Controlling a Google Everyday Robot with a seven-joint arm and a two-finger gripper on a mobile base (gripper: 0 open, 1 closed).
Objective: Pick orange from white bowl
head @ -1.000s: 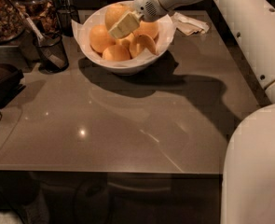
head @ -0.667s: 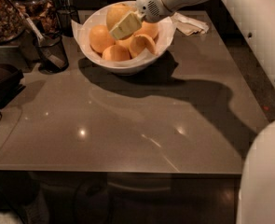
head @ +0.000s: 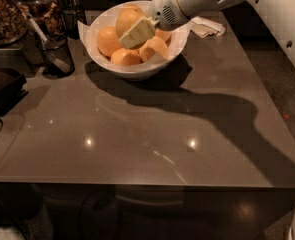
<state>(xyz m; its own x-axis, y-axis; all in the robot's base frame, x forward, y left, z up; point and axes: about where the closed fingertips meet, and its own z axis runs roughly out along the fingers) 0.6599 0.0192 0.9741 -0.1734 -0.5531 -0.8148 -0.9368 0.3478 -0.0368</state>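
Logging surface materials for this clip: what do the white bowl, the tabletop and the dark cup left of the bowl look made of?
White bowl: probably glazed ceramic, glossy, uneven rim. Tabletop: polished stone or laminate, judging by its sharp light reflections. Dark cup: seemingly black metal mesh, partly see-through. The pincer holds the largest orange above the bowl.

Pincer [head: 136,33] over white bowl [head: 137,70] partly hides orange [head: 125,19].

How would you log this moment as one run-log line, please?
phase: lift | gripper: over white bowl, holding orange | orange: in gripper, above bowl
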